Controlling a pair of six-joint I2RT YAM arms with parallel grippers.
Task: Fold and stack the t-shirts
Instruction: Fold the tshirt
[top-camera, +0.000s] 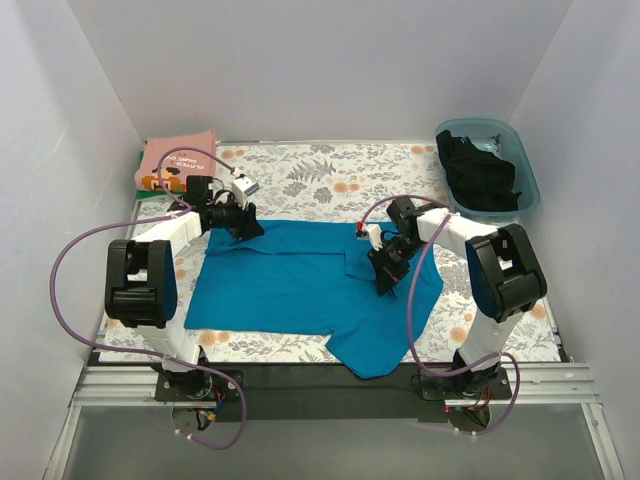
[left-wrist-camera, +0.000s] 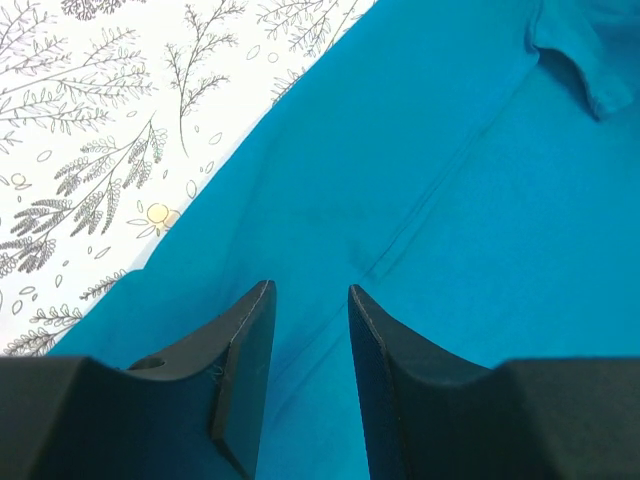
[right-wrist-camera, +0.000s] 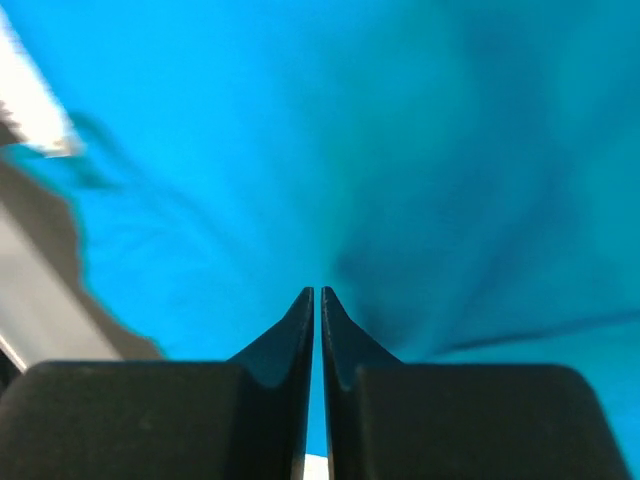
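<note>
A teal-blue t-shirt (top-camera: 290, 280) lies spread across the floral table cover, one sleeve hanging toward the near edge. My left gripper (top-camera: 243, 228) sits at the shirt's far left corner. In the left wrist view it (left-wrist-camera: 310, 290) is open, with flat teal cloth (left-wrist-camera: 450, 200) and a seam line showing between the fingers. My right gripper (top-camera: 383, 283) is on the shirt's right part, beside a turned-over flap. In the right wrist view it (right-wrist-camera: 317, 290) is shut, and creases in the teal cloth (right-wrist-camera: 200, 150) run toward its tips. A folded pink t-shirt (top-camera: 180, 155) rests at the far left.
A translucent blue tub (top-camera: 527, 175) at the far right corner holds a black t-shirt (top-camera: 480, 178). A green edge (top-camera: 139, 180) shows under the pink shirt. White walls enclose the table on three sides. Purple cables loop from both arms.
</note>
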